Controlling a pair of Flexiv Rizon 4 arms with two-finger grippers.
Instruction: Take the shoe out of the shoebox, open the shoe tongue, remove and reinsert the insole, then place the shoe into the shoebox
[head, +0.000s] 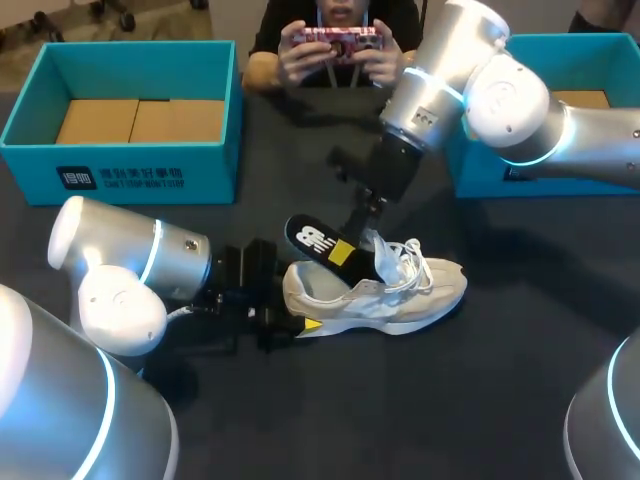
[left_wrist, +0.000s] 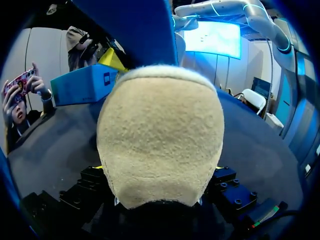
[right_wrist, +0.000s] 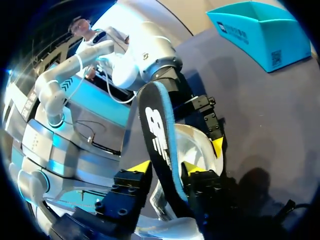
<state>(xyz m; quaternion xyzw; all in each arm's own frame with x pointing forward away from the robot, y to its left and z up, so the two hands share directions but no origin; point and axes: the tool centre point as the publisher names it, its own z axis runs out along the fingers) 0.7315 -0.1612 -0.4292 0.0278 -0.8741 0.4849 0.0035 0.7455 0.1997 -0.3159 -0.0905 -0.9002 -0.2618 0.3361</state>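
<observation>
Two grips are on: the left gripper clamps the shoe by its heel, the right gripper pinches the half-out insole, which might buckle if driven askew.

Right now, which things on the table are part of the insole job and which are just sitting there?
In the job: white shoe, heel in the left gripper; black insole, held by the right gripper, sticking out of the shoe.
Idle now: left teal shoebox, right teal shoebox; one takes the shoe later, cannot tell which.
</observation>
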